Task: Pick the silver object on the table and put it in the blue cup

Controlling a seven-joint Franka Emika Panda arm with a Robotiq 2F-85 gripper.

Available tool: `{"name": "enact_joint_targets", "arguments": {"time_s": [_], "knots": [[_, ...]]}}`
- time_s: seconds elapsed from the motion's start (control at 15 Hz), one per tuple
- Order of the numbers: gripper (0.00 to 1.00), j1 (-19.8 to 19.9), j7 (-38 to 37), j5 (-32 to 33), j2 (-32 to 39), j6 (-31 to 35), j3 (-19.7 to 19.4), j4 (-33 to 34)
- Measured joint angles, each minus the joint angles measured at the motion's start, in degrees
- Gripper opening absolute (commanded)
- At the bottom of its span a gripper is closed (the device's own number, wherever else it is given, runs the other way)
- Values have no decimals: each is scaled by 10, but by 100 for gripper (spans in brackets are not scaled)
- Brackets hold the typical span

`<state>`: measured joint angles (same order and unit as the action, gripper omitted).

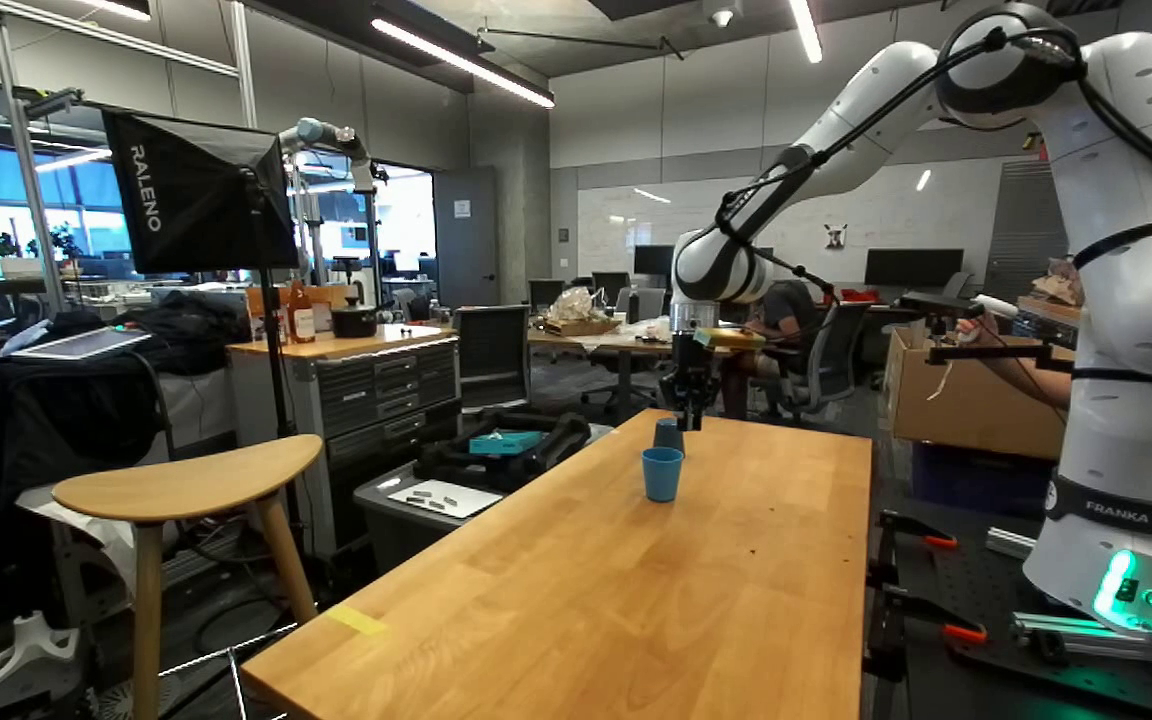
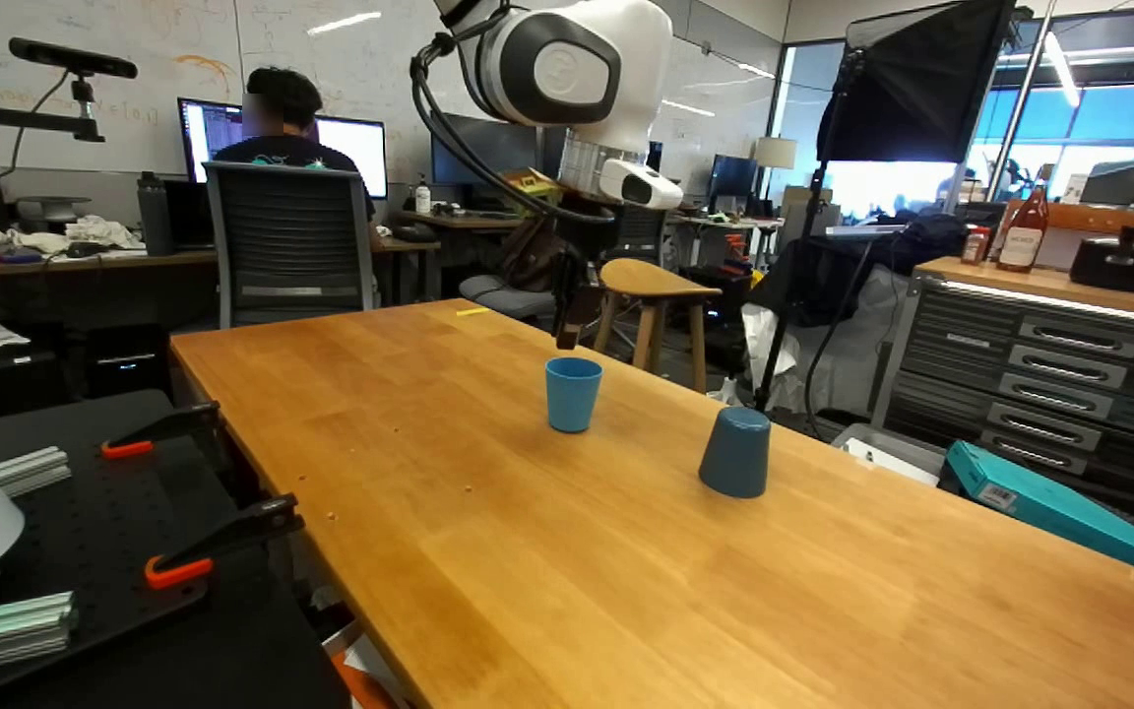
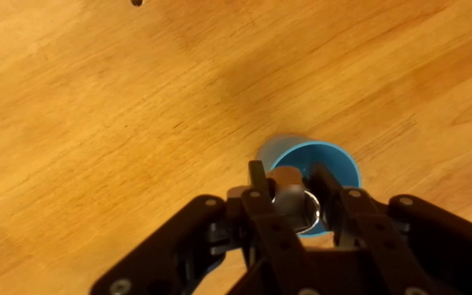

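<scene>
Two cups stood on one long wooden table [image 2: 823, 611]: the blue cup [image 2: 573, 399], upright, and a darker cup [image 1: 669, 434], upside down, its lower edge partly hidden behind the blue one in an exterior view. One silver object [image 3: 290, 200] was pinched between the two fingers [image 3: 257, 176] of the gripper [image 3: 288, 170], which hung over the blue cup. In the wrist view they covered part of the cup's mouth; the silver object was blurred, its full shape hard to make out, and in both exterior views I could not tell it from the dark gripper. Two clamps [image 2: 232, 537] sat at the table's edge. One robot arm [image 2: 592, 79] was cut off at the top of an exterior view; there, one seated person [image 2: 277, 153] was half hidden by a chair [image 2: 291, 241].
</scene>
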<state>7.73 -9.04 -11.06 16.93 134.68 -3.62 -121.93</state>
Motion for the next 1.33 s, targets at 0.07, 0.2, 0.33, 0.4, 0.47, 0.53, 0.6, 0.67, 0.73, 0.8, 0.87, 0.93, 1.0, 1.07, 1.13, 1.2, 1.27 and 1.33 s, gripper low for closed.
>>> {"name": "enact_joint_targets", "arguments": {"time_s": [0.07,0.2,0.33,0.4,0.47,0.53,0.6,0.67,0.73,0.8,0.87,0.93,1.0,1.07,1.13,1.2,1.27,1.33], "knots": [[9,-5,-1,-3,2,0,1,-2],[9,-14,-5,-6,12,4,2,-2],[9,-19,-8,-8,25,14,2,0],[9,-21,-10,-10,32,20,2,2],[9,-21,-10,-13,39,25,2,6],[9,-21,-11,-17,47,28,2,12],[9,-21,-12,-21,53,30,2,18],[9,-21,-12,-25,59,31,2,25],[9,-21,-13,-29,65,31,2,32],[9,-21,-13,-32,70,31,3,39],[9,-21,-13,-34,74,31,3,45],[9,-21,-13,-36,78,31,4,50],[9,-21,-13,-37,81,31,4,52],[9,-22,-14,-37,85,31,5,53],[9,-23,-14,-37,90,31,5,53],[9,-24,-14,-37,95,32,5,53],[9,-25,-14,-37,102,35,5,53],[9,-26,-14,-37,109,41,5,53]]}}
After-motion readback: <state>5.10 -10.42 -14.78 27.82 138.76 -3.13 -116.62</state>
